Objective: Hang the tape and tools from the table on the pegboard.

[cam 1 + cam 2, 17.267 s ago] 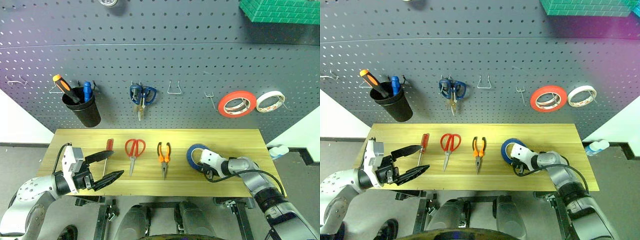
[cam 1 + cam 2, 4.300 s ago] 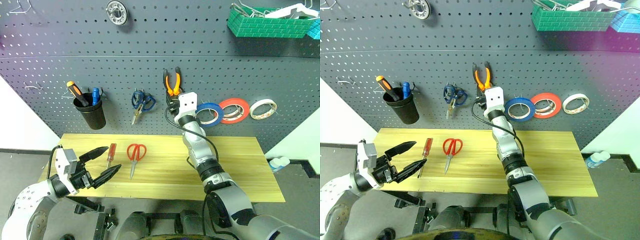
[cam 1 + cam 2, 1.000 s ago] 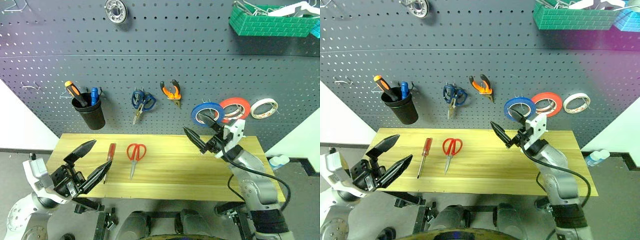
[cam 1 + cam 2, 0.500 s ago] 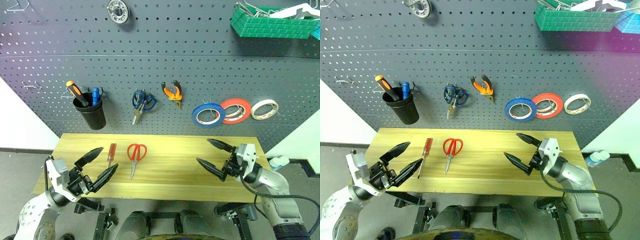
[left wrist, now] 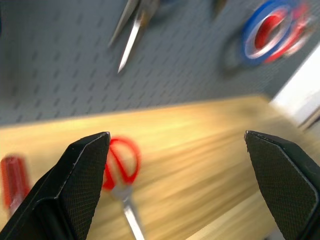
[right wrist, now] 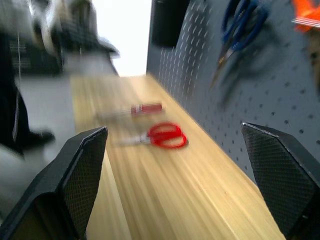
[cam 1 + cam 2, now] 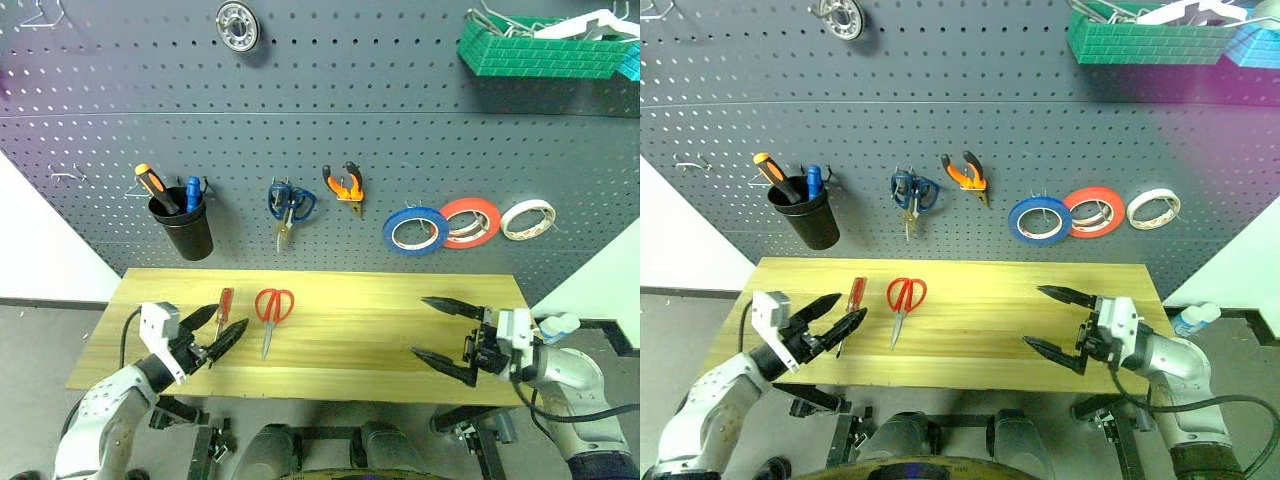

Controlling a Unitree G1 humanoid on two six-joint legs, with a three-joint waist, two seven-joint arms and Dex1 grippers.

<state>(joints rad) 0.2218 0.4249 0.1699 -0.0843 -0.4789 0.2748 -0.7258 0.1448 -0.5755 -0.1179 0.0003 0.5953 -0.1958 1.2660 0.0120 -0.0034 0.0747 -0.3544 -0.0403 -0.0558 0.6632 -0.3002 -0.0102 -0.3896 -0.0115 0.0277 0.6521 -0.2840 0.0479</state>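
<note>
Plainly no lettering reads anywhere; left end effector (image 7: 218, 335) and right end effector (image 7: 447, 333) both gape, released.

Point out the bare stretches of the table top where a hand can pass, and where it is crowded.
The table is bare through its middle, between the red scissors and the open right gripper, and along its back edge under the hanging blue tape. The crowded spot is the left end: the screwdriver and scissors lie together beside the open left gripper.
</note>
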